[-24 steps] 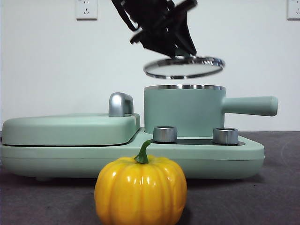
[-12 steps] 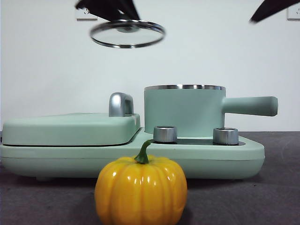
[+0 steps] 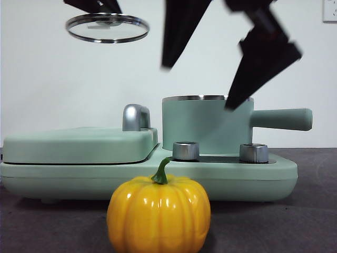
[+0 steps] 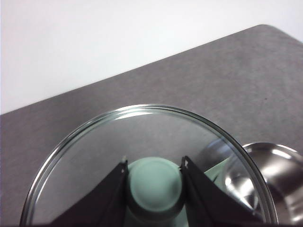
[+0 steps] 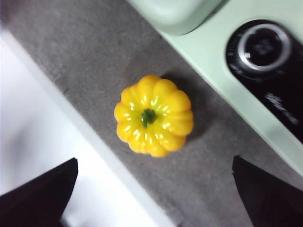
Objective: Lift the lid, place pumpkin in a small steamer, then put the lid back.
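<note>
Left gripper (image 4: 154, 165) clamps the lid (image 3: 107, 27) by its mint knob, holding it high at the far left, clear of the small steamer (image 3: 206, 125), which stands open on the base (image 3: 274, 174). Right gripper (image 3: 205, 84) hangs above the steamer with jaws spread wide, nothing in them. Pumpkin (image 5: 154, 115) sits on the table at the near edge, in front of the base. It looks like hard, glossy plastic: light, stiff, likely slippery. The thin stem is a poor hold; I'd pinch across the ribbed body, pads seated in opposite grooves.
</note>
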Controlling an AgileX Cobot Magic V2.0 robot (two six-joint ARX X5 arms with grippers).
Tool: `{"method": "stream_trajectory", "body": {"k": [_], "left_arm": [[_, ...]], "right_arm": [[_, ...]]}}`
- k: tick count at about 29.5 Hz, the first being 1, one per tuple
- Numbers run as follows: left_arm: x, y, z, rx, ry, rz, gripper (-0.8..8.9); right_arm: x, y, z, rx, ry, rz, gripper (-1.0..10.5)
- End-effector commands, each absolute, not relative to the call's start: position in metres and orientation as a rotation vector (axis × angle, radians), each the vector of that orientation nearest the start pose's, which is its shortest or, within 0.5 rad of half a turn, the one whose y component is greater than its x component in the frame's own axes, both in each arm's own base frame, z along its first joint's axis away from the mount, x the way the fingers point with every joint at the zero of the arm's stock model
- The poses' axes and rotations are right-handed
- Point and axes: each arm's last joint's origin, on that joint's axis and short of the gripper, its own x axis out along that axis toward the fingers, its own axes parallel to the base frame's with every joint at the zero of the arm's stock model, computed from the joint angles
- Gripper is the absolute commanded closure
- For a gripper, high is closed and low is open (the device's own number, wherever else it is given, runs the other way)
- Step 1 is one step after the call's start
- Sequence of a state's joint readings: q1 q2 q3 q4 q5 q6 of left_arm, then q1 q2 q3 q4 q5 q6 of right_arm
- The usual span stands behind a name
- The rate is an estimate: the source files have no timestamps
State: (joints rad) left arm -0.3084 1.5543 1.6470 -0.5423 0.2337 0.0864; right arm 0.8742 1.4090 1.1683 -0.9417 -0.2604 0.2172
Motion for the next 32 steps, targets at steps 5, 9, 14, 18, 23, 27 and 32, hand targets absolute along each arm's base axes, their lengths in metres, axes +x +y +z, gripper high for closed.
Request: {"method": "stream_trajectory", "body": {"k": [5, 9, 14, 18, 23, 27, 32], "left_arm": [[0.325, -0.103, 0.422, 0.102, 0.363, -0.534, 7.99], [0.325, -0.102, 0.422, 0.103, 0.363, -0.533, 7.99], [0.325, -0.102, 0.422, 0.102, 0.363, -0.533, 7.99], [0.325, -0.102, 0.422, 0.102, 0.363, -0.533, 7.99], [0.325, -0.102, 0.422, 0.102, 0.364, -0.533, 7.99], [0.325, -0.102, 0.422, 0.102, 0.363, -0.533, 7.99], [0.325, -0.102, 0.422, 0.102, 0.364, -0.533, 7.99]], "right_arm": [[0.177, 0.242, 0.248, -0.228, 1.307, 0.872, 3.9], [0.181, 0.252, 0.23, -0.249, 1.347, 0.862, 3.9], [0.186, 0.26, 0.215, -0.26, 1.368, 0.857, 3.9], [0.186, 0.266, 0.205, -0.266, 1.392, 0.848, 3.9], [0.183, 0.272, 0.196, -0.273, 1.416, 0.839, 3.9], [0.181, 0.277, 0.193, -0.27, 1.411, 0.804, 3.9], [0.18, 0.279, 0.187, -0.29, 1.421, 0.747, 4.0]]}}
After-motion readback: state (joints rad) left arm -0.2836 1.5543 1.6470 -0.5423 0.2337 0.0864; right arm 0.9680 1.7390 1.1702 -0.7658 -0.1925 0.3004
